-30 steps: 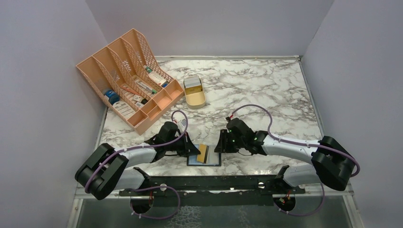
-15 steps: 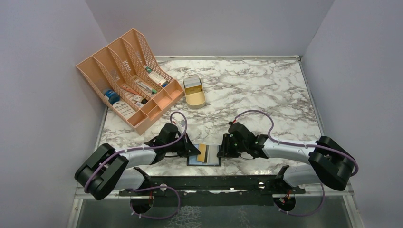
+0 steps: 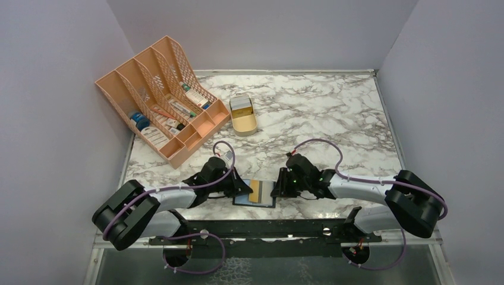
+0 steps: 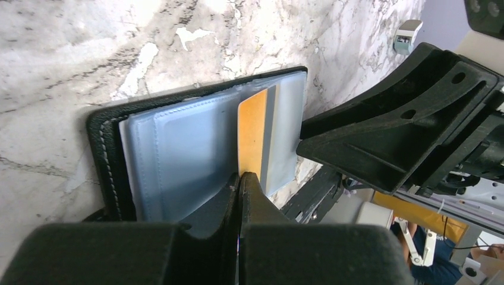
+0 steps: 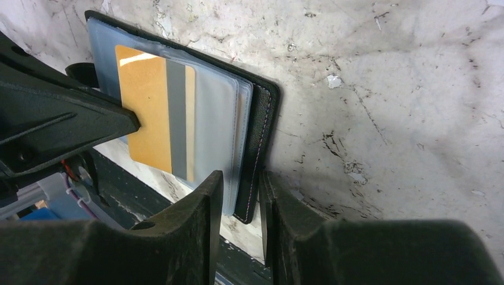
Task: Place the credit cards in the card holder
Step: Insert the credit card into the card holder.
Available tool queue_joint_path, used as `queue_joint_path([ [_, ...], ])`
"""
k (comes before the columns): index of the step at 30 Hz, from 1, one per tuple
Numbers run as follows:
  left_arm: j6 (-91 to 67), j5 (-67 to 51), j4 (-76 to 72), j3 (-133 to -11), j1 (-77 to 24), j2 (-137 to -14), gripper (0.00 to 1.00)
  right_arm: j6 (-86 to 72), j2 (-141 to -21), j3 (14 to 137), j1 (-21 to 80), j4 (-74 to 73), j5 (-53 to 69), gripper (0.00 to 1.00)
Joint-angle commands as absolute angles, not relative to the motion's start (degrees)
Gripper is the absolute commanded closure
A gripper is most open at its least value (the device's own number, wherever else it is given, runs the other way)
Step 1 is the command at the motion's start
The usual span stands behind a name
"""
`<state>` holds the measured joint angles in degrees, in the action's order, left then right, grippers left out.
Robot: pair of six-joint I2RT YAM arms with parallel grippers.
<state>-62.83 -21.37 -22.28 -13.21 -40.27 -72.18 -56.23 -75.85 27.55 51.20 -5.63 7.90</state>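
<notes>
One marble table (image 3: 333, 113), lilac walls (image 3: 261, 29); near edge — one card holder (image 5: 261, 130), one gold card (image 5: 145, 113); left gripper (image 4: 240, 178) closed, touching the card; right gripper (image 5: 241, 177) astride holder's edge, grip unclear.

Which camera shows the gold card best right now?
The right wrist view: the gold card faces the lens with its grey stripe visible. The left wrist view shows it narrow and foreshortened; the top view shows only a tiny patch.

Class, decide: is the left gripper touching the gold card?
Touching. The left wrist view shows the left gripper shut on the near edge of the gold card, with no gap between them.
</notes>
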Motion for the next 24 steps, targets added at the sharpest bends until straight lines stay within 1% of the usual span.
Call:
queue_joint_path([
  [1,-64.5,-15.8,-22.1,-12.3,-42.7,-70.5,1.00,-57.5,-75.1,26.3,51.4,-3.7,8.8,0.71],
  [2,-64.8,-15.4,-22.1,-12.4,-43.1,-70.3,0.99,-57.4,-74.9,26.3,51.4,-3.9,8.5,0.71],
  [4,-64.9,-15.5,-22.2,-12.5,-43.4,-69.8,0.88,-56.9,-74.3,27.0,51.4,-5.5,7.5,0.71],
  [8,-65.0,-14.4,-20.1,-12.2,-43.4,-67.0,0.62,-55.2,-72.8,28.5,51.4,-8.2,5.4,0.71],
  [10,-63.9,-12.4,-16.2,-13.2,-43.4,-65.5,0.55,-54.4,-72.3,29.2,51.4,-9.0,5.0,0.71],
  [13,-61.4,-10.9,-10.9,-15.9,-43.4,-64.7,0.50,-54.1,-72.2,29.5,51.4,-9.0,4.8,0.71],
  [15,-60.6,-11.1,-10.5,-16.8,-43.4,-64.9,0.48,-54.0,-72.3,29.3,51.4,-8.4,5.0,0.72],
  [24,-59.9,-13.1,-14.2,-17.9,-43.4,-69.9,0.46,-52.9,-75.5,30.0,51.4,-6.0,5.2,0.73],
])
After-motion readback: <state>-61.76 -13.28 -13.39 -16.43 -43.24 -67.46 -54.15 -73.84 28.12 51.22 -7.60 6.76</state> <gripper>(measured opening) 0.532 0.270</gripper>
